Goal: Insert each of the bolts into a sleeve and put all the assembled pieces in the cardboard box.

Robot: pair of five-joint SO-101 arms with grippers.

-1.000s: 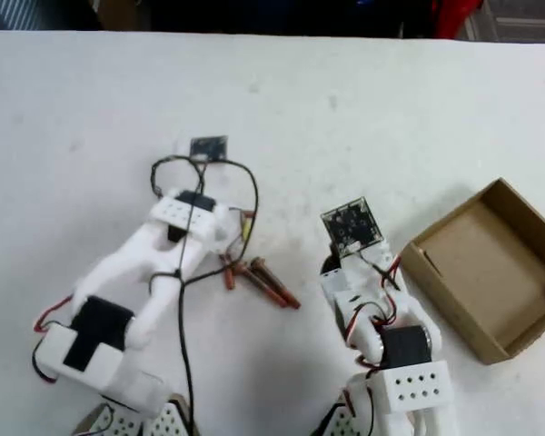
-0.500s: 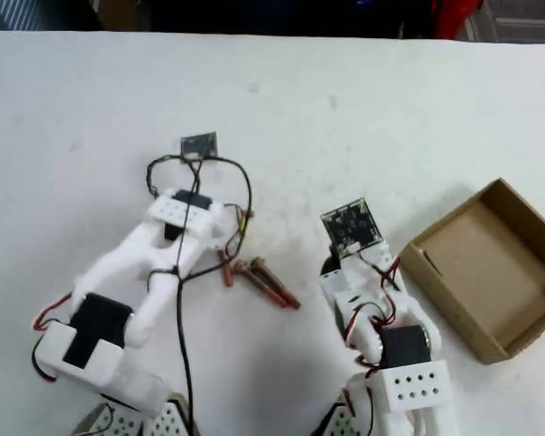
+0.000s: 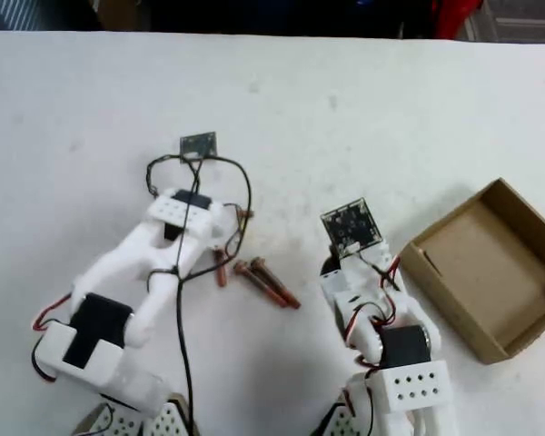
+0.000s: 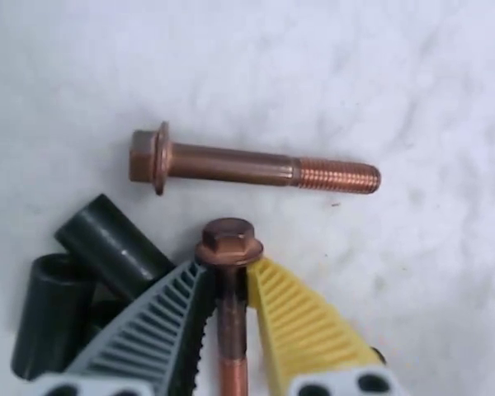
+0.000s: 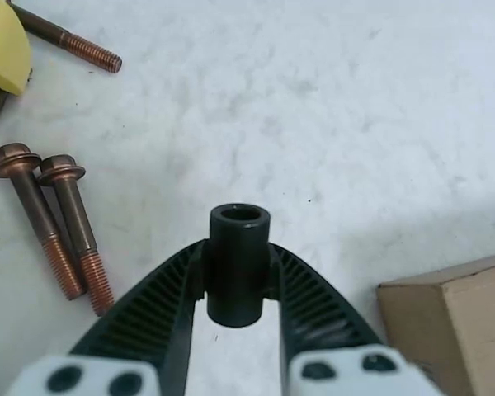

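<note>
Left arm [image 3: 154,263]: the left pincer [image 4: 227,276] is clamping a copper bolt [image 4: 229,243] by its shank between a grey and a yellow finger, with the head sticking out past the tips. Three black sleeves [image 4: 107,246] are lying on the white tabletop [image 3: 345,100] against the grey finger's side, touching each other. A loose bolt [image 4: 247,165] is lying crosswise just beyond the held bolt's head, apart from it.

Between the arms, two more bolts [image 3: 265,282] are lying side by side, touching, heads together.

Right arm [image 3: 381,327]: the right pincer [image 5: 238,280] is gripping a black sleeve [image 5: 240,231] upright, bore facing up, with bare tabletop ahead of it.

Far right: the cardboard box [image 3: 490,263] is sitting open just beside the right arm, and nothing is showing inside it.
</note>
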